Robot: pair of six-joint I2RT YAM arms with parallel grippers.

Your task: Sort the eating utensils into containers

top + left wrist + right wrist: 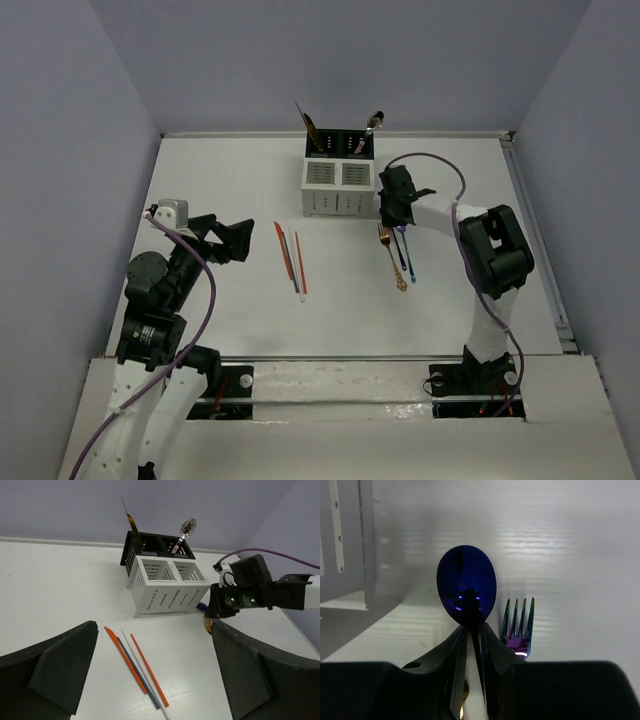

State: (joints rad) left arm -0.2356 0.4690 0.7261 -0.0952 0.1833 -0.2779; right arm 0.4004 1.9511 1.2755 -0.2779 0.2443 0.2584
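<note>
My right gripper [471,630] is shut on the neck of an iridescent blue spoon [466,584], just right of the white slatted caddy [335,186]. A purple-blue fork [519,625] lies on the table beside the spoon, and a gold utensil [391,260] lies left of them. Several chopsticks [290,258], orange-red, blue and pale, lie side by side at mid table. My left gripper [154,627] hangs open to the left of the chopsticks [135,662], holding nothing. A dark caddy [155,547] behind the white caddy [165,587] holds a yellow knife [132,525] and a silver spoon [187,527].
The two caddies stand against the back edge of the white table [220,190]. Grey walls close in the table at the back and on both sides. The right arm's purple cable [440,165] loops above its wrist.
</note>
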